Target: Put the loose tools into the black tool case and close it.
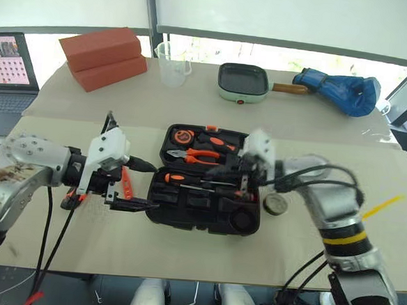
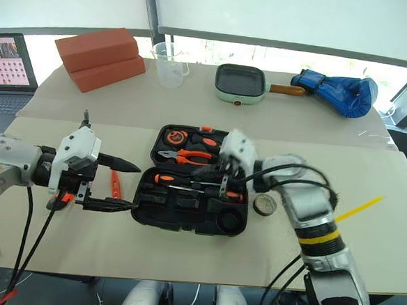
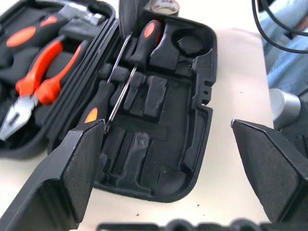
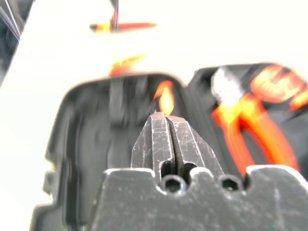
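Left gripper (image 2: 121, 185): fingers spread wide and holding nothing, hovering just off the case's 9 o'clock edge, tips pointing toward it.
Left fingers (image 3: 72, 168): in the left wrist view the two black pads stand far apart, with the near half of the case lying between them.
Right gripper (image 4: 169, 132): fingers pressed together or nearly so, with no tool between them; poised above the middle of the open case.
Black tool case (image 1: 202, 215): lying open and flat on the tan table (image 1: 363, 261), lid half at 12 o'clock, tray half toward the robot.
Screwdrivers (image 3: 139, 53): two with orange-black handles lying side by side in the tray half, along the hinge.
Pliers (image 1: 202, 154): orange-handled, seated in the lid half.
Tape measure (image 1: 182, 134): round, at the 10 o'clock corner of the lid half.
Tape roll (image 1: 276, 204): small and dark, on the table just beside the case at 3 o'clock.
Slim orange tool (image 2: 115, 185): on the table at 9 o'clock of the case, near the left gripper's fingers.
Far side, 12 o'clock: a green-rimmed pan (image 1: 243, 83), a clear measuring cup (image 1: 171, 64), red bricks (image 1: 102, 57), a blue glove (image 1: 344, 90), and a laptop (image 1: 10, 76) toward 10 o'clock.
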Controlling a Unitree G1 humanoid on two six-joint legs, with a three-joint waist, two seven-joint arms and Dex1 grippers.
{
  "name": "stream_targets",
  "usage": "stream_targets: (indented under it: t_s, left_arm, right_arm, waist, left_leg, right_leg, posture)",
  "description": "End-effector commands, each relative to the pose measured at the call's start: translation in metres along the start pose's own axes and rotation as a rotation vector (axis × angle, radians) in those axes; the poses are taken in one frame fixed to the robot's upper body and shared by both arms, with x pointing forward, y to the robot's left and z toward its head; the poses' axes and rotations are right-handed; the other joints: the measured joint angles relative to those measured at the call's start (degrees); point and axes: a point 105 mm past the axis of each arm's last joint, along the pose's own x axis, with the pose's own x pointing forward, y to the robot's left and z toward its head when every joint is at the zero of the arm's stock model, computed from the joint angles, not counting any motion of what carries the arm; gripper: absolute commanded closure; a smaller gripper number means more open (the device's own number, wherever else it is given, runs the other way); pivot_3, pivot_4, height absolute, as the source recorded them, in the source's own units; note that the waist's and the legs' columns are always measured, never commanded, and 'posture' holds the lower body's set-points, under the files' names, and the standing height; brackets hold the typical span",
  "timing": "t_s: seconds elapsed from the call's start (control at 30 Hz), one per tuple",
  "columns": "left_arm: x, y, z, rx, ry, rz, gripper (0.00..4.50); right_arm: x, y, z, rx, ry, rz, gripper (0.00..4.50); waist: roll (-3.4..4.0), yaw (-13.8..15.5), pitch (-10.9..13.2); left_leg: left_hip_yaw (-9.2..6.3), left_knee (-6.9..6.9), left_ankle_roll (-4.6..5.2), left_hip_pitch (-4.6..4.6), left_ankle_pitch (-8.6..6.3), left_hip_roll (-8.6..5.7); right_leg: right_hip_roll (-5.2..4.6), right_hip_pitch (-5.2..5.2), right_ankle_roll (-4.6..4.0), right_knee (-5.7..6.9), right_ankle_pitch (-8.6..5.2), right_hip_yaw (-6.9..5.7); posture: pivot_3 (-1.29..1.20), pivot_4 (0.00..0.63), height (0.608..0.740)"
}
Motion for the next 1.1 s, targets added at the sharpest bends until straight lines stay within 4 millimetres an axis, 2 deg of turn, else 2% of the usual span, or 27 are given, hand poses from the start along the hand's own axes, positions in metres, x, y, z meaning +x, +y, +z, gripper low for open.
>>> stream_targets:
  t_s: [0.03, 0.1, 0.13, 0.33, 0.43, 0.5, 0.57, 0.73, 0.87, 1.1]
  left_arm:
    - [-0.024, 0.009, -0.008, -0.063, -0.008, 0.234, 0.00]
    - [-0.035, 0.006, -0.019, -0.123, -0.001, 0.309, 0.00]
    - [-0.042, 0.003, -0.025, -0.153, 0.006, 0.344, 0.00]
    - [-0.103, -0.031, -0.093, -0.402, 0.130, 0.647, 0.00]
    - [-0.113, -0.040, -0.107, -0.439, 0.170, 0.697, 0.00]
    - [-0.109, -0.038, -0.103, -0.441, 0.155, 0.695, 0.00]
    - [-0.100, -0.032, -0.092, -0.442, 0.107, 0.672, 0.00]
    - [-0.079, -0.001, -0.067, -0.512, 0.059, 0.652, 0.00]
    - [-0.063, 0.021, -0.053, -0.624, 0.133, 0.648, 0.00]
    - [-0.047, 0.054, -0.049, -0.729, 0.213, 0.670, 0.00]
  right_arm:
    - [-0.031, 0.023, 0.029, 0.003, -0.077, 0.094, 2.98]
    - [-0.039, 0.028, 0.033, 0.003, -0.078, 0.116, 2.51]
    - [-0.043, 0.030, 0.034, 0.004, -0.076, 0.123, 2.01]
    - [-0.058, 0.042, 0.033, -0.004, -0.045, 0.182, 0.02]
    - [-0.058, 0.045, 0.033, 0.001, -0.052, 0.188, 0.02]
    - [-0.056, 0.046, 0.032, -0.005, -0.053, 0.193, 0.02]
    - [-0.055, 0.046, 0.033, -0.010, -0.058, 0.189, 0.02]
    - [-0.053, 0.049, 0.035, -0.018, -0.076, 0.176, 0.02]
    - [-0.051, 0.052, 0.033, -0.021, -0.092, 0.142, 0.02]
    - [-0.045, 0.061, 0.025, -0.018, -0.115, 0.095, 0.02]
  waist:
    - [0.00, 0.01, 0.00]
    - [0.00, -0.07, 0.00]
    - [0.00, -0.31, 0.00]
    - [-0.01, -0.70, 0.01]
    - [-0.03, -0.08, 0.01]
    - [-0.03, 0.84, 0.01]
    - [-0.06, 1.34, -0.01]
    - [-0.13, 1.24, -0.06]
    - [-0.15, 0.93, -0.05]
    - [-0.21, -0.21, -0.04]
  left_leg:
    - [-0.08, -0.02, 0.01, -0.01, -0.01, 0.00]
    - [-0.14, -0.04, 0.02, 0.05, -0.01, 0.00]
    - [-0.13, -0.05, 0.02, 0.04, -0.01, 0.02]
    - [-0.13, -0.18, -0.01, 0.15, -0.05, 0.11]
    - [-0.14, -0.15, -0.02, 0.19, -0.05, 0.10]
    - [-0.17, -0.09, -0.03, 0.20, -0.04, 0.06]
    - [-0.19, -0.05, -0.05, 0.21, -0.03, 0.07]
    - [-0.23, -0.04, -0.05, 0.19, -0.03, 0.08]
    - [-0.29, -0.06, -0.05, 0.17, -0.02, 0.00]
    - [-0.33, -0.12, -0.05, 0.10, -0.03, -0.01]
  right_leg:
    - [0.00, 0.01, 0.00, -0.04, 0.00, -0.02]
    - [-0.02, 0.05, 0.00, -0.03, 0.00, -0.04]
    - [-0.02, 0.03, 0.00, -0.04, 0.00, -0.04]
    - [-0.05, 0.00, -0.09, -0.08, -0.02, 0.00]
    - [-0.08, 0.06, -0.11, -0.10, -0.03, -0.03]
    - [-0.16, 0.12, -0.10, -0.09, -0.03, -0.09]
    - [-0.17, 0.13, -0.10, -0.11, -0.03, -0.12]
    - [-0.16, 0.14, -0.07, -0.07, 0.01, -0.12]
    - [-0.04, 0.14, -0.08, -0.03, 0.05, -0.12]
    - [-0.05, 0.04, -0.05, -0.01, 0.06, -0.05]
  posture:
    - [0.00, 0.150, 0.740]
    - [0.00, 0.150, 0.740]
    - [0.00, 0.150, 0.740]
    - [0.00, 0.150, 0.740]
    - [0.00, 0.150, 0.740]
    - [0.00, 0.150, 0.740]
    - [0.00, 0.150, 0.740]
    - [0.00, 0.150, 0.740]
    - [0.00, 0.150, 0.740]
    - [0.00, 0.150, 0.740]
